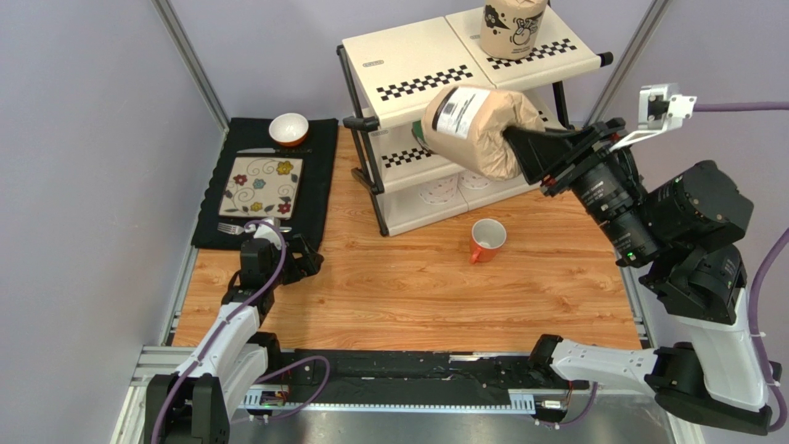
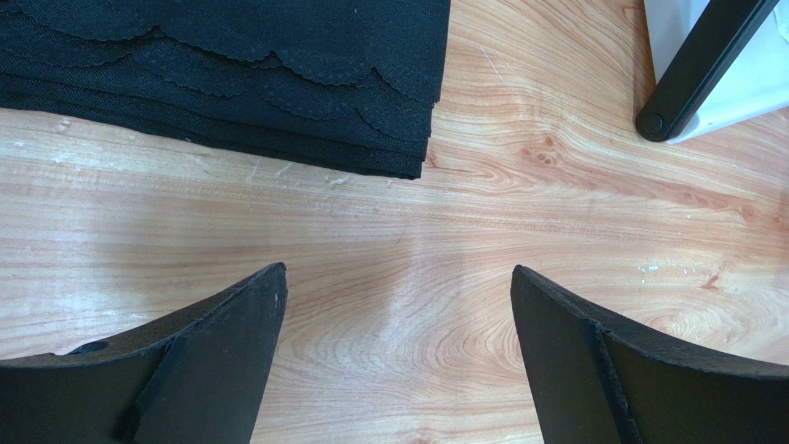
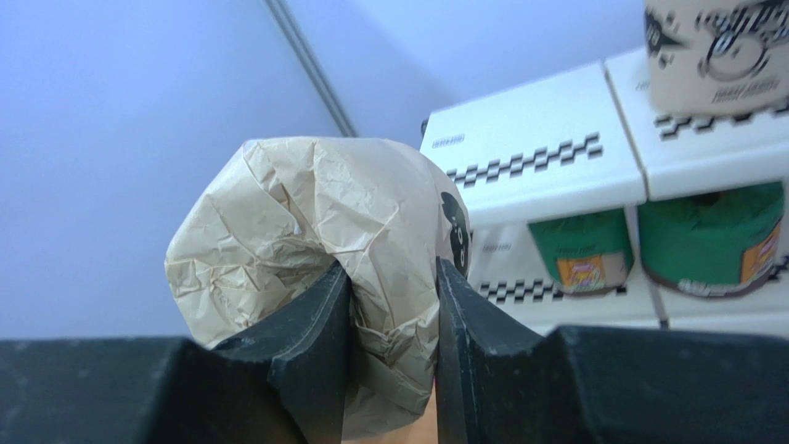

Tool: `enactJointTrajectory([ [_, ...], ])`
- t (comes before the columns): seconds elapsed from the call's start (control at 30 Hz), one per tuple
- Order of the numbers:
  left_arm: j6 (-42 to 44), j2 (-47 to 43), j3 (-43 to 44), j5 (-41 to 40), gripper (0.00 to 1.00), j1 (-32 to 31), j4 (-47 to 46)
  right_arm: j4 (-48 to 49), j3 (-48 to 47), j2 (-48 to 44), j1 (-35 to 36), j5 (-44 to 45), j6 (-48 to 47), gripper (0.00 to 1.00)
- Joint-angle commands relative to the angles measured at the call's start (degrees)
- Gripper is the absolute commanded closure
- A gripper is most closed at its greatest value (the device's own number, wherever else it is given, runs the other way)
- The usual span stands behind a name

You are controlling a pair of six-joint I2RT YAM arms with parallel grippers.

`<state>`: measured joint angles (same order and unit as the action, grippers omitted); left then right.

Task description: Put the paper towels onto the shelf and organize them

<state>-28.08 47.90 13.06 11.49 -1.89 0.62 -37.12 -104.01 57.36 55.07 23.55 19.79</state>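
Note:
My right gripper (image 1: 512,143) is shut on a brown kraft paper towel roll (image 1: 477,128) and holds it in the air in front of the shelf (image 1: 421,69), level with the top tier. In the right wrist view the fingers (image 3: 319,319) pinch the roll's crumpled end (image 3: 315,222). A second kraft roll (image 1: 511,28) stands on the top tier's right panel. Two green rolls (image 3: 582,250) (image 3: 711,239) sit on the middle tier. The white rolls are on the bottom tier. My left gripper (image 2: 398,287) is open and empty, low over bare table near the placemat's corner.
An orange mug (image 1: 486,240) lies on the table in front of the shelf. A black placemat (image 1: 319,185) at the left holds a floral plate (image 1: 262,185), a fork and an orange bowl (image 1: 289,129). The shelf's front leg (image 2: 699,69) shows in the left wrist view.

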Motion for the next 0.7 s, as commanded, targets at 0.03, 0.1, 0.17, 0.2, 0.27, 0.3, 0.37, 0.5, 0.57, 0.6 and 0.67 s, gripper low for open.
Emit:
enactJointTrajectory([
  [0.03,-0.3,-0.5,1.3,-0.1,0.01,0.2,-1.0,4.4,-10.8,9.7,-0.3,6.9,-11.2,0.69],
  [0.1,-0.4,-0.4,1.2,-0.1,0.01,0.3,-1.0,5.6,-14.8,13.5,-1.2,7.2,-12.5,0.69],
  [0.17,-0.3,-0.2,1.0,0.0,0.01,0.3,-1.0,5.8,-17.9,17.4,-4.2,5.5,-12.7,0.69],
  [0.2,-0.3,-0.3,0.9,0.2,0.01,0.3,-1.0,5.7,-20.2,18.6,-5.7,4.4,-12.1,0.69],
  [0.27,-0.4,-0.3,0.9,0.2,0.01,0.3,-1.2,5.6,-22.1,20.8,-11.3,-0.2,-8.3,0.69],
  [0.3,-0.4,-0.2,0.9,0.2,0.01,0.3,-1.2,5.5,-22.8,22.6,-13.2,-1.6,-6.9,0.69],
  [0.37,-0.4,-0.2,0.7,0.2,0.01,0.3,-1.4,5.5,-24.8,24.5,-17.5,-4.1,-4.4,0.69],
  [0.5,-0.5,0.4,0.8,0.6,0.01,0.3,-1.7,4.9,-29.0,29.8,-23.3,-8.9,-1.0,0.69],
  [0.57,-0.5,0.6,0.8,0.7,0.01,0.3,-1.8,3.6,-31.8,31.5,-26.2,-12.5,0.7,0.69],
  [0.6,-0.5,0.6,0.8,0.7,0.01,0.3,-1.9,3.5,-32.2,32.1,-28.1,-14.1,2.6,0.69],
  [0.67,-0.5,0.8,0.8,0.6,0.01,0.3,-1.9,3.4,-32.6,33.2,-29.3,-16.7,3.8,0.69],
])
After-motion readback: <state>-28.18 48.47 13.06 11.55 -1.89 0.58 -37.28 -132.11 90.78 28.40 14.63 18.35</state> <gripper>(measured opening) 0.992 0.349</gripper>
